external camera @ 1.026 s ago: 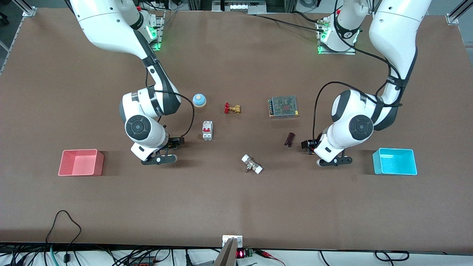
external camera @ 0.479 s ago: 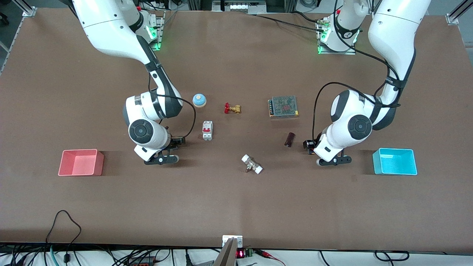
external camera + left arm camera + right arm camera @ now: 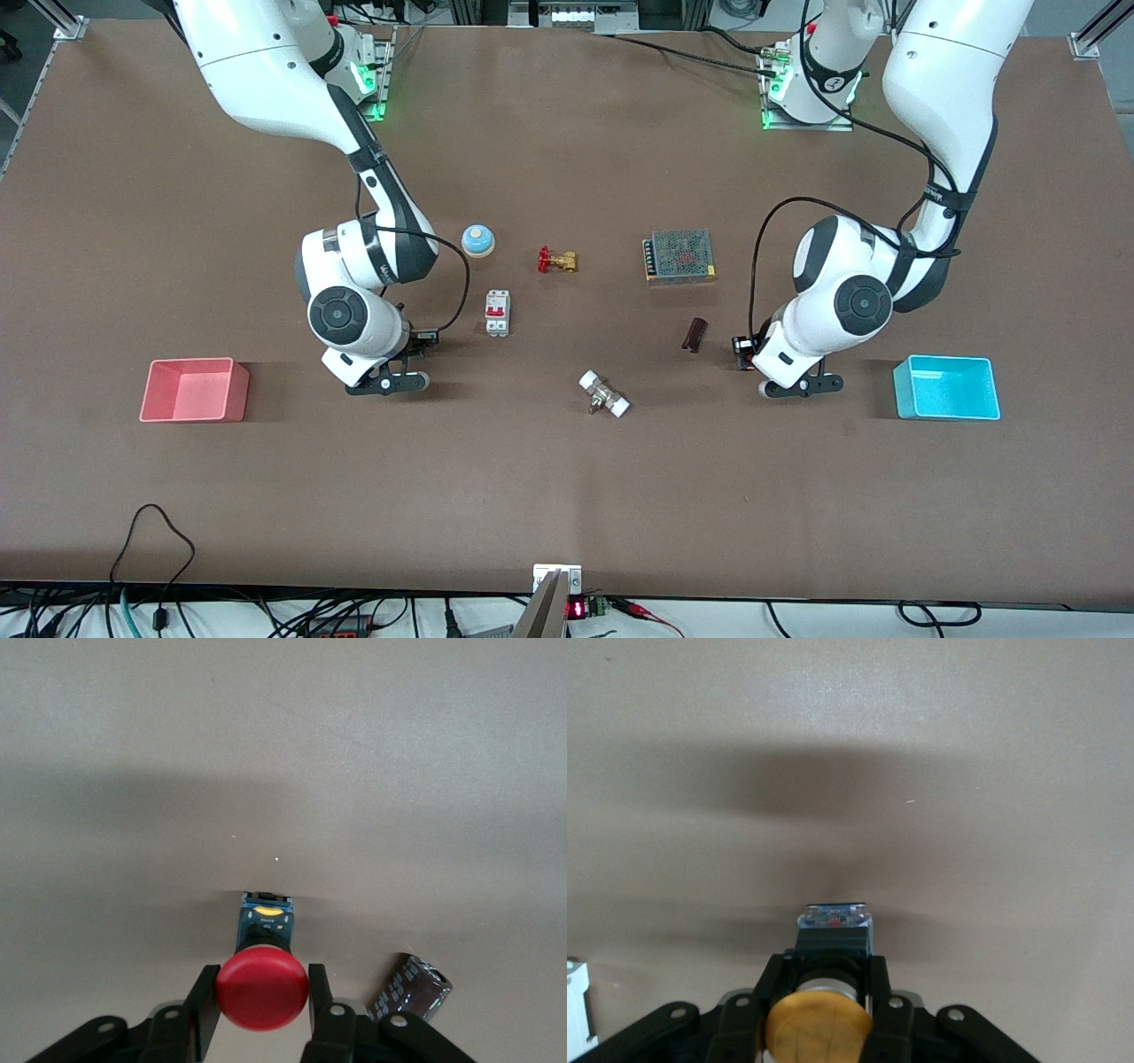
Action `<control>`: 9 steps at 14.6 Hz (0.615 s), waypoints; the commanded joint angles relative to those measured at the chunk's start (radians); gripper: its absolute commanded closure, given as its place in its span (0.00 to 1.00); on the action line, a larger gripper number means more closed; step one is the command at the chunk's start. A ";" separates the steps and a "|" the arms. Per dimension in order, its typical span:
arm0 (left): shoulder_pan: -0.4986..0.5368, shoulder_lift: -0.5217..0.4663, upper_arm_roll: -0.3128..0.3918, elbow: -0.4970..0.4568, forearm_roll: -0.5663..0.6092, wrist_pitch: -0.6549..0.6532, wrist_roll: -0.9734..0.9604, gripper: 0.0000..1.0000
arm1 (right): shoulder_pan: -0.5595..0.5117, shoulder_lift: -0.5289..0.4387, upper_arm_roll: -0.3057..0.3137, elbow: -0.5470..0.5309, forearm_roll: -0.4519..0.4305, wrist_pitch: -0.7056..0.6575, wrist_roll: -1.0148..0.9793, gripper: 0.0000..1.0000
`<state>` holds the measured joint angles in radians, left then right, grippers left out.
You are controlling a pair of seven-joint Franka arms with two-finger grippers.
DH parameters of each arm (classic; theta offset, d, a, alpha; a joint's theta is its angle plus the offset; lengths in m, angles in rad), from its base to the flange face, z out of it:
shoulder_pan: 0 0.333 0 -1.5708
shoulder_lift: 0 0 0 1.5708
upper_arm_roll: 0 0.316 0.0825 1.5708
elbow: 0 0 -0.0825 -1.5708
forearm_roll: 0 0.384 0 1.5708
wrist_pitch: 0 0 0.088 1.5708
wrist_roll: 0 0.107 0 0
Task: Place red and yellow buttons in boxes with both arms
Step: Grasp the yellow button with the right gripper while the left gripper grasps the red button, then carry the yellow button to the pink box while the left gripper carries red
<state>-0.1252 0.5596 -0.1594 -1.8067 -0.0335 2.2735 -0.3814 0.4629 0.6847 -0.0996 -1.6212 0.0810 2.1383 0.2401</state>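
My left gripper (image 3: pixel 262 1014) has its two fingers (image 3: pixel 203 1005) pressed against the sides of the red button (image 3: pixel 262 989), whose round cap sits between them with its body pointing away from my wrist. Just beside this gripper a dark cylindrical capacitor (image 3: pixel 415 987) lies on the table (image 3: pixel 567 496), and toward the left arm's end stands the cyan box (image 3: pixel 946 387), apart from my hand.

My right gripper (image 3: pixel 819 1010) is clamped the same way on the yellow button (image 3: pixel 819 1025), fingers (image 3: pixel 769 988) tight against its black body just below the cap. Just beside this gripper toward the middle of the table stands a white circuit breaker (image 3: pixel 497 313) with red switches, and toward the right arm's end sits the pink-red box (image 3: pixel 194 390), well apart.

Between my two grippers, nearer the front camera, lies a white-capped fitting (image 3: pixel 604 394).
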 commanded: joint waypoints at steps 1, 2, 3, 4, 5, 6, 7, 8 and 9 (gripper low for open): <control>0.004 -0.024 0.009 -0.002 0.000 -0.006 -0.004 0.64 | 0.000 -0.008 -0.009 0.062 0.013 -0.027 -0.002 0.65; 0.007 -0.027 0.011 0.006 0.000 -0.023 -0.002 0.66 | -0.009 -0.008 -0.015 0.091 0.011 -0.056 -0.002 0.65; 0.009 -0.030 0.017 0.016 0.000 -0.049 0.004 0.66 | -0.018 -0.010 -0.026 0.130 0.008 -0.075 -0.002 0.65; 0.013 -0.038 0.024 0.032 0.001 -0.072 0.009 0.67 | -0.026 -0.011 -0.049 0.150 0.008 -0.083 -0.004 0.65; 0.016 -0.041 0.040 0.052 0.001 -0.103 0.028 0.67 | -0.029 -0.011 -0.078 0.167 0.009 -0.086 -0.008 0.65; 0.019 -0.043 0.050 0.075 0.001 -0.129 0.054 0.67 | -0.039 -0.011 -0.113 0.175 0.013 -0.087 -0.015 0.65; 0.025 -0.046 0.070 0.099 0.001 -0.158 0.077 0.67 | -0.065 -0.011 -0.129 0.175 0.014 -0.090 -0.018 0.65; 0.030 -0.047 0.083 0.121 0.001 -0.176 0.102 0.67 | -0.098 -0.011 -0.129 0.176 0.011 -0.096 -0.028 0.65; 0.044 -0.046 0.089 0.138 0.001 -0.186 0.128 0.67 | -0.124 -0.011 -0.131 0.179 0.005 -0.106 -0.051 0.65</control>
<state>-0.0995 0.5264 -0.0882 -1.7096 -0.0333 2.1383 -0.3144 0.3919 0.6733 -0.2331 -1.4543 0.0809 2.0591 0.2219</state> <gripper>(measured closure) 0.586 0.595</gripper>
